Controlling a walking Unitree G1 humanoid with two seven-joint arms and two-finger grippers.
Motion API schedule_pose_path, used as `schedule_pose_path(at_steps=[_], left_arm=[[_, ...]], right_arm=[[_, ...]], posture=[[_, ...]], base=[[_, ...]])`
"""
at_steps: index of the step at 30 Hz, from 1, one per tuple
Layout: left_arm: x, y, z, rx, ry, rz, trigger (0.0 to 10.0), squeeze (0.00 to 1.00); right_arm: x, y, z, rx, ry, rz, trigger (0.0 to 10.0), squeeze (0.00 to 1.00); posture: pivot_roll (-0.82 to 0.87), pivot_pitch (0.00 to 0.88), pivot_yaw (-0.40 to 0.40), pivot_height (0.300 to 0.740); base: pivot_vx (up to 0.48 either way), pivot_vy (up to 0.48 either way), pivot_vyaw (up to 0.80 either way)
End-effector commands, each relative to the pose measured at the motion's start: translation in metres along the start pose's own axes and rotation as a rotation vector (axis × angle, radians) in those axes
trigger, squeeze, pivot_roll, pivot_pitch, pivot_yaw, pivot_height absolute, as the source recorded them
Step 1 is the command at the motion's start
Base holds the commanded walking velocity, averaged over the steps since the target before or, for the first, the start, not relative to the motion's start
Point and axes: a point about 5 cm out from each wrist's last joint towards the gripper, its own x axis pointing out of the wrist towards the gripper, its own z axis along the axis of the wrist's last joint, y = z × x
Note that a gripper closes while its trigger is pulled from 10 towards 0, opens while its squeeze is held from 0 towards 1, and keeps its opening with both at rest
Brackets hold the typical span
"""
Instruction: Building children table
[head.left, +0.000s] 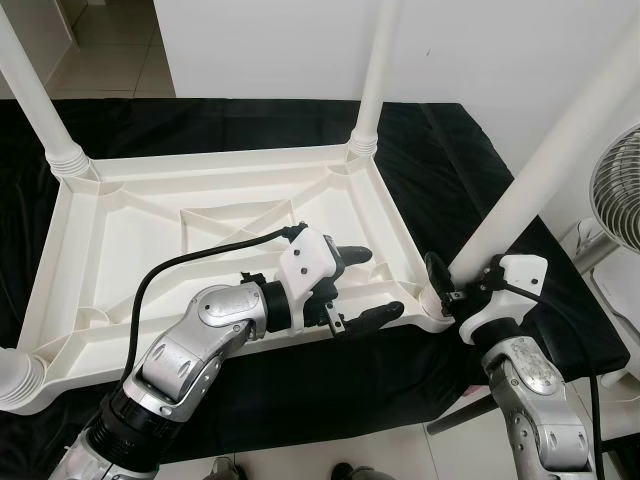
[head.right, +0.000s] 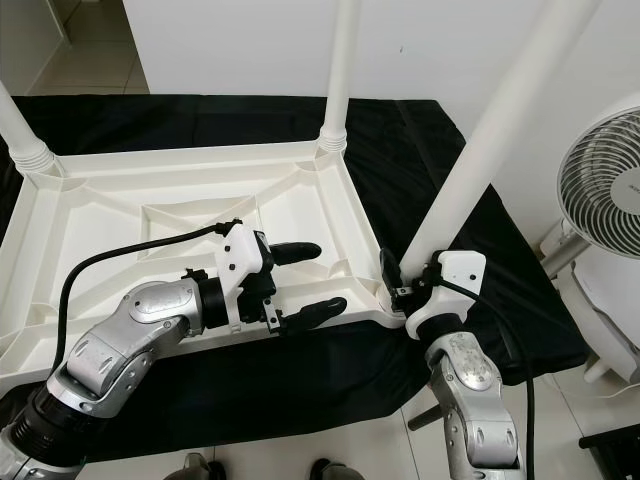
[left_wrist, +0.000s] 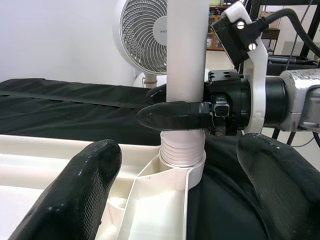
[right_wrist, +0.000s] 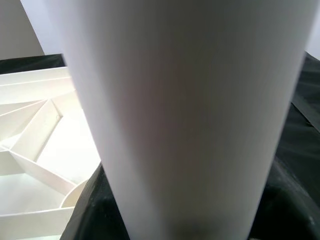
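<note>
The upturned white tabletop (head.left: 150, 215) lies on the black cloth (head.left: 440, 150). Your right tool (head.right: 405, 285) clamps the near-right leg (head.right: 470, 180); your left tool (head.left: 365, 285) waits wide beside it. Keep the leg plumb while seating it.

Your left pincer (head.left: 370, 285), fingers spread, has free room over the tabletop underside (head.left: 140, 240). Obstacles: table leg (head.left: 530, 180) at 3 o'clock, clamped by right pincer (head.left: 447, 283); fan (head.left: 615, 190) beyond.
</note>
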Motion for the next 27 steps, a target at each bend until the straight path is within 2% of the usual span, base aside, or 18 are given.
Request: schedule_pose_path(at_steps=[1, 9, 14, 18, 20, 22, 27], left_arm=[[0.001, -0.005, 0.000, 0.006, 0.003, -0.038, 10.0, 0.00], [0.002, -0.006, -0.001, 0.003, 0.005, -0.044, 10.0, 0.00], [0.001, -0.005, 0.000, 0.005, 0.005, -0.044, 10.0, 0.00], [0.001, -0.005, 0.000, 0.004, 0.005, -0.043, 10.0, 0.00], [0.001, -0.005, 0.000, 0.004, 0.004, -0.040, 10.0, 0.00], [0.002, -0.005, 0.000, 0.005, 0.004, -0.037, 10.0, 0.00], [0.002, -0.005, 0.001, 0.006, 0.002, -0.036, 10.0, 0.00]], right_arm=[[-0.017, -0.001, -0.046, 0.036, 0.236, -0.060, 10.0, 0.00], [-0.013, -0.001, -0.042, 0.056, 0.222, -0.119, 10.0, 0.00], [-0.005, 0.001, -0.033, 0.066, 0.170, -0.215, 10.0, 0.00], [-0.004, 0.001, -0.032, 0.063, 0.166, -0.229, 10.0, 0.00], [-0.003, 0.002, -0.032, 0.062, 0.158, -0.255, 10.0, 0.00], [-0.002, 0.004, -0.032, 0.050, 0.148, -0.338, 10.0, 0.00], [-0.002, 0.006, -0.032, 0.045, 0.136, -0.386, 10.0, 0.00]], posture=[[0.02, 0.145, -0.026, 0.740], [0.02, 0.147, -0.023, 0.740], [0.02, 0.152, -0.024, 0.740], [0.02, 0.152, -0.024, 0.740], [0.02, 0.154, -0.026, 0.740], [0.02, 0.155, -0.030, 0.740], [0.02, 0.156, -0.032, 0.740]], base=[[0.000, 0.000, 0.00], [0.000, 0.000, 0.00], [0.000, 0.000, 0.00], [0.000, 0.000, 0.00], [0.000, 0.000, 0.00], [0.000, 0.000, 0.00], [0.000, 0.000, 0.00]])
